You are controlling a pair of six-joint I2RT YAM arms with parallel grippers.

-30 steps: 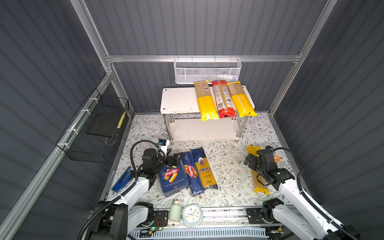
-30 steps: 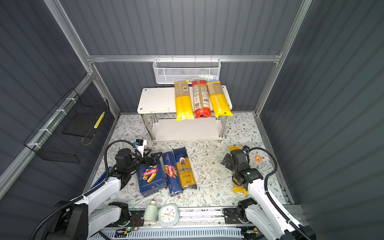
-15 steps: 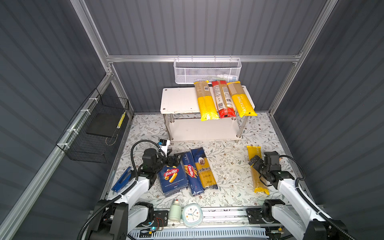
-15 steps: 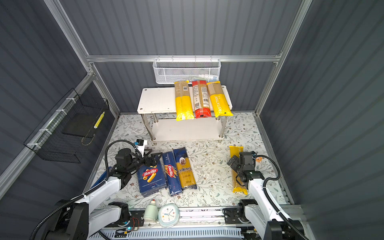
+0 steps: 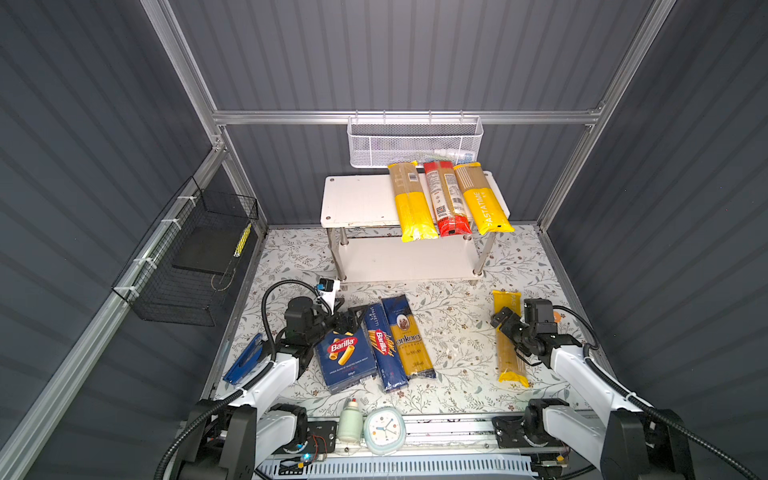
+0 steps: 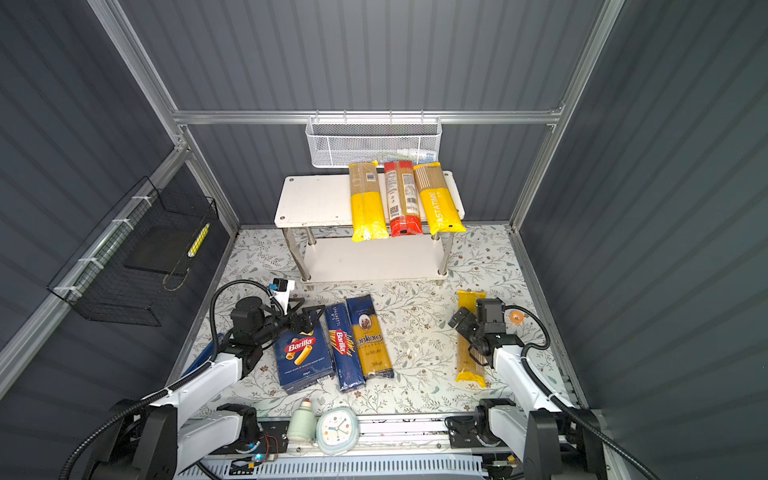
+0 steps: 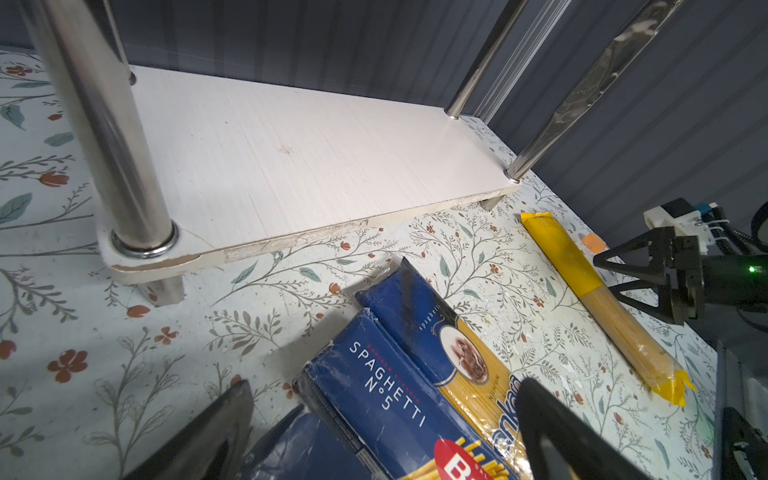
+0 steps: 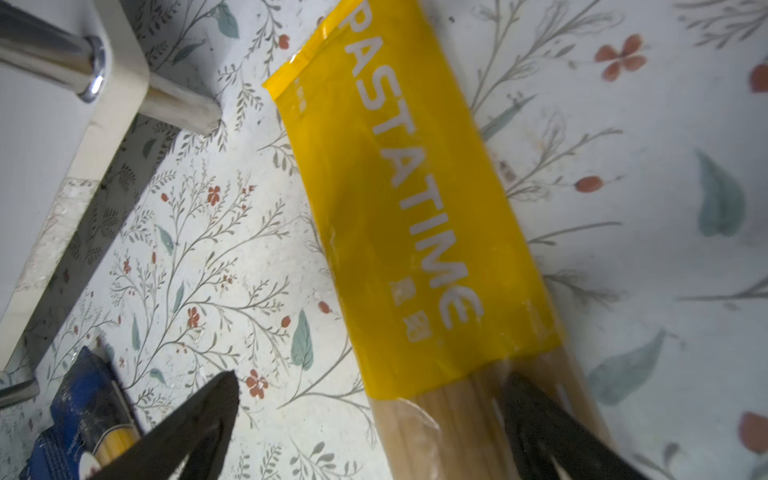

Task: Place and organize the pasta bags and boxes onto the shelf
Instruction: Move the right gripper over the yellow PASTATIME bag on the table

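Where the floral worktop (image 5: pixel 453 324) reaches its near edge, we see a mint alarm clock (image 5: pixel 384 430) and a small pale bottle (image 5: pixel 350 422) side by side on the rail.

Just beyond, toward the near left corner, three packs lie flat and touching, long sides together: the wide Barilla rigatoni box (image 5: pixel 347 359), the narrow Barilla spaghetti box (image 5: pixel 384 353) and the ankara spaghetti bag (image 5: pixel 409 340). The left arm (image 5: pixel 274 374) reaches in from the left edge. We see the left jaws standing apart over the far end of the rigatoni box, gripping nothing.

Along the right edge the loose Pastatime bag (image 5: pixel 508 370) lies flat, pointing near to far. The right arm (image 5: pixel 577 370) holds the right jaws wide apart above its middle. In the right wrist view one of the fingers (image 8: pixel 536 419) is over the bag's clear part and the other over bare worktop. We cannot tell whether they touch it.

At the far edge stands the shelf (image 5: pixel 357 199). On the right half of its top board lie a yellow-and-clear bag (image 5: pixel 411 208), a red bag (image 5: pixel 446 199) and the shelved Pastatime bag (image 5: pixel 482 199), near ends overhanging.
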